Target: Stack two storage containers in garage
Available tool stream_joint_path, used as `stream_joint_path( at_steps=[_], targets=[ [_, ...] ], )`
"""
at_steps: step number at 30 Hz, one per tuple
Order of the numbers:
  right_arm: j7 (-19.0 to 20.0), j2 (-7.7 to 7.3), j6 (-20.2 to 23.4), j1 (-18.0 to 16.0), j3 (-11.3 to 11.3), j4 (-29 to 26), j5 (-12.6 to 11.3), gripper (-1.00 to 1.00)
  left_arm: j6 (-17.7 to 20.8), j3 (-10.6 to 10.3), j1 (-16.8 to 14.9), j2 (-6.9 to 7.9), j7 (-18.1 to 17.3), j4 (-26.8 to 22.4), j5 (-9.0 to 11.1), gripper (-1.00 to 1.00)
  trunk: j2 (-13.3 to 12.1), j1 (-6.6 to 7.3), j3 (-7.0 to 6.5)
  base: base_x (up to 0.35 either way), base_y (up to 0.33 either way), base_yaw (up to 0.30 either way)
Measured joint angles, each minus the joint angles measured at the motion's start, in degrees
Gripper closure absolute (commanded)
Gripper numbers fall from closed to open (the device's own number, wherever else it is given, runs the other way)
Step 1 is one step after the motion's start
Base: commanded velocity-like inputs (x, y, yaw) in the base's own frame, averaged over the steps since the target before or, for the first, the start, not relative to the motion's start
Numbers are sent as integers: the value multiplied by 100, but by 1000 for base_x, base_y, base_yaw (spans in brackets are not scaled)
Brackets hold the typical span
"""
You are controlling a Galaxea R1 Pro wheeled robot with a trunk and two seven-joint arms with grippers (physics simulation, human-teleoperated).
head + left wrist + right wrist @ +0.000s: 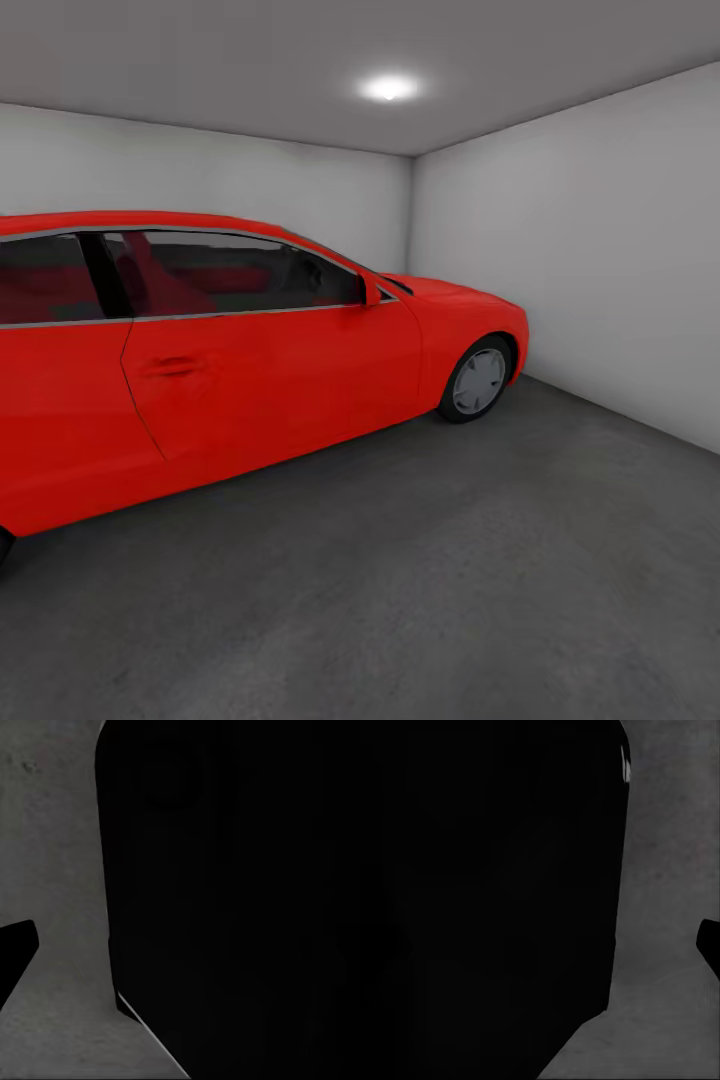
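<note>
I am in the garage, facing its dark grey concrete floor (480,580) and plain white walls. The two storage containers are out of view. In the left wrist view a large black shape (232,900) sits close to the lens, with a small dark tip (15,952) beside it over grey concrete (60,855). The right wrist view is much the same: a black mass (487,892), a dark tip (710,945) at the edge, and concrete (667,870) between them. From these I cannot tell whether either gripper is open or shut.
A red car (250,380) stands along the left, side on, its front wheel (478,380) near the far corner. A white wall (600,260) runs along the right. Open concrete lies between the car and that wall and in front of me.
</note>
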State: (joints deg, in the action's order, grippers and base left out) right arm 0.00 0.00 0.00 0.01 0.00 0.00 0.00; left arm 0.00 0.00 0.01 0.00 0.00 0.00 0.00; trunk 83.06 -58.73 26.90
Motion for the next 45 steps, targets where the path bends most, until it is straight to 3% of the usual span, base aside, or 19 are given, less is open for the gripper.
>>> stream_joint_path(
  at_steps=[5, 13, 22, 37, 38, 39, 45],
  targets=[
    [14, 18, -103, -8, 149, -8, 57, -100, -77, -10, -9, 52, 8, -123, 8, -100, -1, 0, -2, 0, 0, 0],
    [62, 18, -292, -9, 382, 0, -148, -100, -102, -7, -9, 61, 8, -236, 8, -100, -1, 0, -2, 0, 0, 0],
    [62, 25, -300, -8, 669, 3, -203, -100, -103, -7, -9, 61, 8, -244, 8, -100, 0, 0, -2, 0, 0, -1],
    [64, 9, -307, -9, 1146, 0, -638, -100, -103, -7, -8, 61, 8, -243, 8, -100, 0, 0, -2, 0, 0, -202],
    [64, 10, -307, -8, 2465, 1, -669, -100, -103, -7, -8, 61, 8, -241, 8, -100, 0, 0, -2, 0, 0, -276],
    [64, 11, -307, -8, 2580, 1, -672, -100, -103, -7, -8, 61, 8, -240, 8, -100, 0, 0, -2, 0, 0, -276],
    [64, 15, -308, -9, 2583, 0, -677, -100, -103, -7, -8, 61, 8, -245, 8, -100, 0, 0, -2, 0, 0, -277]
  ],
)
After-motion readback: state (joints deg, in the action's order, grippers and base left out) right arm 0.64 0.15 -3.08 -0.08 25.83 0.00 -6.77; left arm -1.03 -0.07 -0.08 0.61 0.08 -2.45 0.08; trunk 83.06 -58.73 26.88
